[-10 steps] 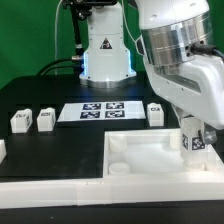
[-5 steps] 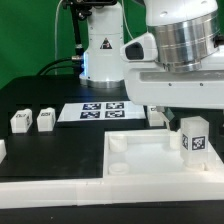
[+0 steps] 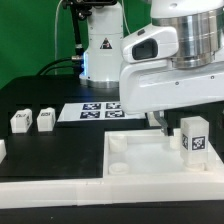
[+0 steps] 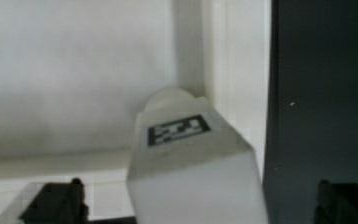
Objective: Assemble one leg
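Observation:
One leg (image 3: 193, 137), a white post with a marker tag on its face, stands upright in the white tray (image 3: 140, 160) at its near corner on the exterior view's right. In the wrist view the same leg (image 4: 190, 150) lies below and between my fingers. My gripper (image 4: 202, 195) is open, with the dark fingertips (image 4: 59, 198) far apart and a gap on each side of the leg. In the exterior view the big white hand (image 3: 175, 70) hangs above and beside the leg, and the fingers are mostly hidden behind it.
Two more legs (image 3: 20, 121) (image 3: 46, 119) lie on the black table at the exterior view's left. The marker board (image 3: 100, 110) lies behind the tray. The robot base (image 3: 103, 50) stands at the back. The tray has round sockets (image 3: 118, 168) near its left wall.
The gripper let go of the leg and rose. The leg stays standing in the tray corner. The hand has since shifted toward the exterior view's right.

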{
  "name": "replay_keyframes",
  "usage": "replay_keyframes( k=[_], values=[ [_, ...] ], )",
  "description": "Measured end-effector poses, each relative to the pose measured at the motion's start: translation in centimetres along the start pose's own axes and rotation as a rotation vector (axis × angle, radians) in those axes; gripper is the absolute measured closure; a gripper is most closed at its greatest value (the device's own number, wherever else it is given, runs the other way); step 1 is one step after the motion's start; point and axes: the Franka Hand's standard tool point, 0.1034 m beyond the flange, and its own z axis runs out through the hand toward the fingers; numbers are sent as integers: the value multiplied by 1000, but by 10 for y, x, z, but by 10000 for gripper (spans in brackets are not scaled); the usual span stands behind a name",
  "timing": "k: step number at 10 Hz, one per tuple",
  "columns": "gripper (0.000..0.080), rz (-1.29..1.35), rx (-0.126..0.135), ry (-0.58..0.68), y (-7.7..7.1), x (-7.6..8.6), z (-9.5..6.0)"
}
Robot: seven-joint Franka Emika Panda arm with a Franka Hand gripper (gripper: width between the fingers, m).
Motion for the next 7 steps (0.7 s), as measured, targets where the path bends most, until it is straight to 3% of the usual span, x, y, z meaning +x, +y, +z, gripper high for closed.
replay_keyframes(
  k=[1, 2, 3, 4, 7],
  values=[
    [280, -2, -1, 0, 0, 0, 0],
    [280, 50, 2, -1, 0, 0, 0],
    [416, 166, 6, -2, -1, 0, 0],
    [498, 270, 5, -1, 1, 0, 0],
    [498, 726, 28, -11, 1, 1, -1]
  ],
)
